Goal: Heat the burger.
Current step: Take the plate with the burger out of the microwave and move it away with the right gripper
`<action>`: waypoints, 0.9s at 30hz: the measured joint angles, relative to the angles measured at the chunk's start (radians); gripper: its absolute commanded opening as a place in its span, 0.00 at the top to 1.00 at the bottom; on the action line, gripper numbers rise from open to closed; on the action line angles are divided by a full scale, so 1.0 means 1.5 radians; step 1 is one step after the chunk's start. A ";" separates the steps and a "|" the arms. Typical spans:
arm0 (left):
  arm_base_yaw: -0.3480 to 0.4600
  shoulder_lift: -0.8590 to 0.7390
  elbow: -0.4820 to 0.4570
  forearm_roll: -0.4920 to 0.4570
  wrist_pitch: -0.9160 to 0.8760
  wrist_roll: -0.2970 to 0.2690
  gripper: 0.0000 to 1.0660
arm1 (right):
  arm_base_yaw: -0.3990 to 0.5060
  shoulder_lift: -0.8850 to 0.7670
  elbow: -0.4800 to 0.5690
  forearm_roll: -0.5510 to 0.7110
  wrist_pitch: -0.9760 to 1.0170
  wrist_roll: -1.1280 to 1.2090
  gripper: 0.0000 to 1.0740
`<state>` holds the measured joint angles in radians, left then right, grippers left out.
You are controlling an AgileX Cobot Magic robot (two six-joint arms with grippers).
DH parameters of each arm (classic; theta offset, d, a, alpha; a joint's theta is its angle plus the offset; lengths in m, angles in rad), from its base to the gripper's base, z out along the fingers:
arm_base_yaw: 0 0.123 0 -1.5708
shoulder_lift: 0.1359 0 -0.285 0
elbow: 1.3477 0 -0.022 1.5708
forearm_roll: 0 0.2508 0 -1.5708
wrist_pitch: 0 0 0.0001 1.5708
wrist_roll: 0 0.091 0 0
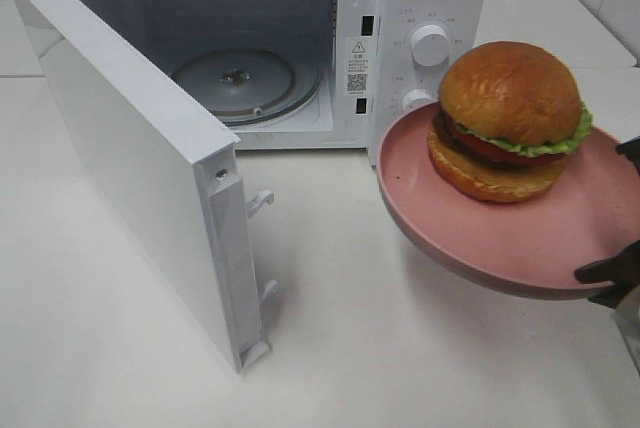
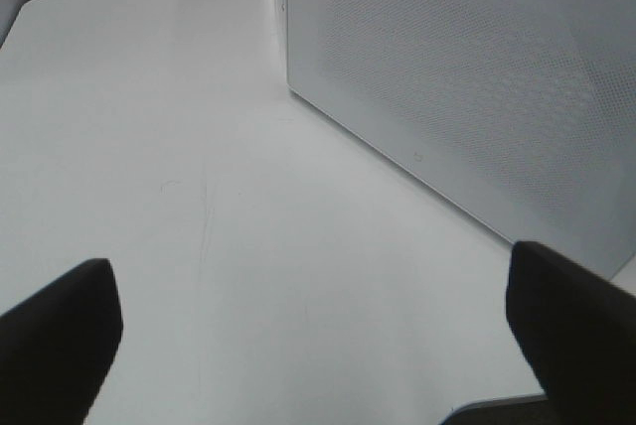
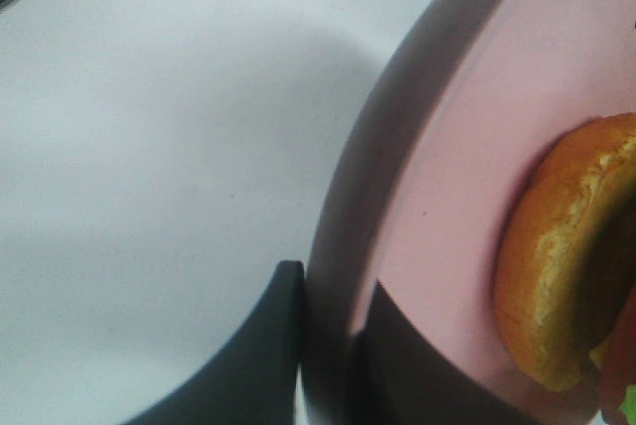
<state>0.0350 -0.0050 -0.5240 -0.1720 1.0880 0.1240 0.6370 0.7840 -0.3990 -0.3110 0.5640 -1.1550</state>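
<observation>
Burger is sitting upright on a pink plate, bun halves stacked one over the other, its lettuce frill sticking out toward the right side. The plate is hanging in the air above the white table, tilted a little, just in front of the microwave and partly covering its lower knob; the upper knob is showing clear above it.

The microwave door is standing wide open, swung out to the left across the table, its latch hooks pointing toward the plate. Inside, the glass turntable is lying bare. Between the plate and the oven mouth nothing is blocking the way except the control panel right behind the plate's rim.

The right gripper is pinching the near rim of the plate, one finger under and one over it, jaws nearly together, reaching in from the right edge of the high view.

The left gripper is hanging high over the table with its fingers spread wide and holding nothing, looking at the dotted outer face of the open door.
</observation>
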 measured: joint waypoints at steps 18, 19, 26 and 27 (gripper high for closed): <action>0.000 0.000 0.000 0.000 0.000 0.000 0.07 | 0.000 -0.055 0.000 -0.109 0.151 0.203 1.00; 0.000 0.000 0.000 0.000 0.000 0.000 0.07 | 0.000 -0.055 0.000 -0.109 0.151 0.203 1.00; 0.000 0.000 0.000 0.000 0.000 0.000 0.07 | 0.000 -0.059 0.000 -0.158 0.195 0.315 1.00; 0.000 0.000 0.000 0.000 0.000 0.000 0.07 | 0.000 -0.059 0.000 -0.158 0.195 0.315 1.00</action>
<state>0.0350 -0.0050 -0.5240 -0.1720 1.0880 0.1240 0.6370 0.6960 -0.3990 -0.5480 0.8570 -0.6820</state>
